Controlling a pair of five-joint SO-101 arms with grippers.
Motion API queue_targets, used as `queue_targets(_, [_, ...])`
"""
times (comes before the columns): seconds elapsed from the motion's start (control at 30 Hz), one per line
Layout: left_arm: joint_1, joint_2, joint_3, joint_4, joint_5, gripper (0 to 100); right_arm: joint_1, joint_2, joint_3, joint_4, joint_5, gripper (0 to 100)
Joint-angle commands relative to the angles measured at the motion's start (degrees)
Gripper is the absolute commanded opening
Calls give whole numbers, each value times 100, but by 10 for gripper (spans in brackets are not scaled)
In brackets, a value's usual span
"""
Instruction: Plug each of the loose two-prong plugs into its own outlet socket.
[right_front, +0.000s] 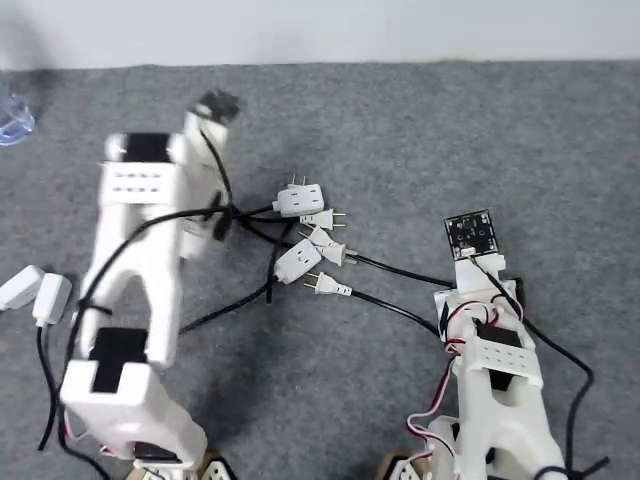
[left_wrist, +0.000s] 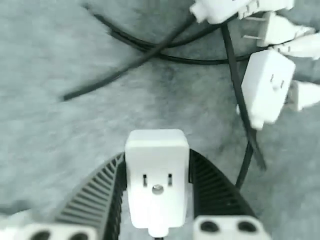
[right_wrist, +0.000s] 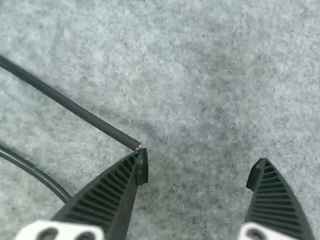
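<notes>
My left gripper (left_wrist: 157, 155) is shut on a white outlet socket (left_wrist: 156, 175), whose slotted face points toward the camera, a little above the grey carpet. Beyond it lie another white socket (left_wrist: 267, 87) and a two-prong plug (left_wrist: 270, 30) among black cables. From above, this cluster sits mid-table: a socket (right_front: 299, 200), a second socket (right_front: 295, 262), and loose plugs (right_front: 327, 286) (right_front: 327, 244) (right_front: 322, 218). The left arm (right_front: 140, 220) stands just left of them. My right gripper (right_wrist: 200, 167) is open over bare carpet, with a black cable end (right_wrist: 136, 145) at one fingertip.
Black cables (right_front: 390, 270) run from the plugs toward the right arm (right_front: 490, 360). Two white adapter blocks (right_front: 35, 292) lie at the left edge. A clear plastic item (right_front: 12, 118) sits at the far left corner. Open carpet lies to the far right.
</notes>
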Motion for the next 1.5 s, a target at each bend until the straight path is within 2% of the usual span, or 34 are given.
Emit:
queue_targets(0.0, [-721, -484, -998, 677, -712, 13, -75, 4, -35, -136, 62, 314])
queue_targets(0.47, [-3235, -387, -1007, 633, -3042, 13, -57, 4, -35, -127, 62, 314])
queue_targets(0.77, [-4475, 431, -1024, -484, -3815, 13, -57, 4, -35, -110, 62, 314])
queue_targets(1.0, [-4826, 1204, -1024, -1037, -3991, 13, -57, 4, -35, -110, 62, 314])
queue_targets(1.37, [-4853, 2119, -1033, -1635, -3991, 15, -57, 4, -35, -110, 62, 314])
queue_targets(1.47, [-4853, 2119, -1033, -1618, -3991, 57, -66, 4, -35, -119, 62, 314])
